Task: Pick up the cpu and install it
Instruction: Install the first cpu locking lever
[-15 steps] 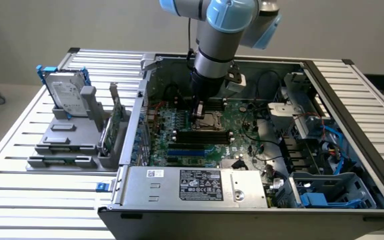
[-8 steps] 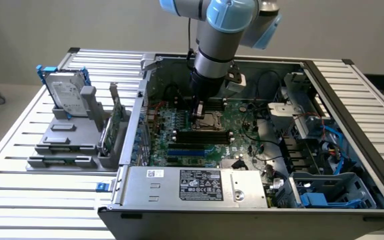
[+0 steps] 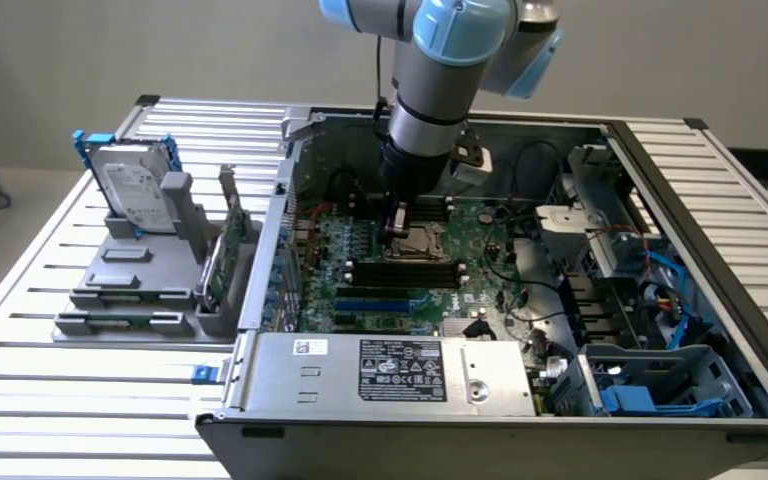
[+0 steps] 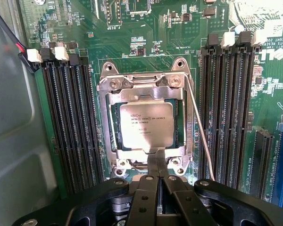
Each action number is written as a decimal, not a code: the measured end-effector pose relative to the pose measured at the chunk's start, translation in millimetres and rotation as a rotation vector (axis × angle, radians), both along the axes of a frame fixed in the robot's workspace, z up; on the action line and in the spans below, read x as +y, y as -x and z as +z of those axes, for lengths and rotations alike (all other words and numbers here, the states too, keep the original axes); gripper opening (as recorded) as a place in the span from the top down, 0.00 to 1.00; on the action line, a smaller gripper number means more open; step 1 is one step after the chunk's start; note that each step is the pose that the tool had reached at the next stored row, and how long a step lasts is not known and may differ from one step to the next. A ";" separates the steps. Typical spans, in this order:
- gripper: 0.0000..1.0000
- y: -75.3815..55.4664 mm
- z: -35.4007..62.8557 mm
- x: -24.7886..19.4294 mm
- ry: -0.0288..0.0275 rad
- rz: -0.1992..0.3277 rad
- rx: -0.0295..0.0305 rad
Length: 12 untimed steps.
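Note:
The cpu [image 4: 146, 125], a small square chip with a pale silvery top and fine print, lies flat inside the metal-framed socket [image 4: 108, 101] on the green motherboard. My gripper [image 4: 158, 160] is shut, its two dark fingers pressed together with nothing between them. Their tips are at the cpu's edge, by the socket frame. In the exterior view the gripper [image 3: 396, 228] points straight down into the open computer case, just over the socket [image 3: 424, 240].
Black memory slots [image 4: 68, 122] [image 4: 231, 108] flank the socket, and a thin wire lever [image 4: 200, 127] runs along one side. A silver hard drive [image 3: 137, 185] in a blue frame stands on a grey rack at the exterior view's left. The power supply [image 3: 384, 370] sits at the case front.

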<state>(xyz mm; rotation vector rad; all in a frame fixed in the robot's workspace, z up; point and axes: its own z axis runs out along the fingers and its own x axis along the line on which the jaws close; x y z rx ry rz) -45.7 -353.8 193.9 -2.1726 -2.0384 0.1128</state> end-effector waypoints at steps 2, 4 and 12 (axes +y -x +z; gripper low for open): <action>0.89 0.0 0.0 0.0 0.0000 0.000 0.0000; 0.89 0.0 0.0 0.0 0.0001 0.000 0.0000; 0.89 0.0 0.0 0.0 0.0001 0.000 -0.0001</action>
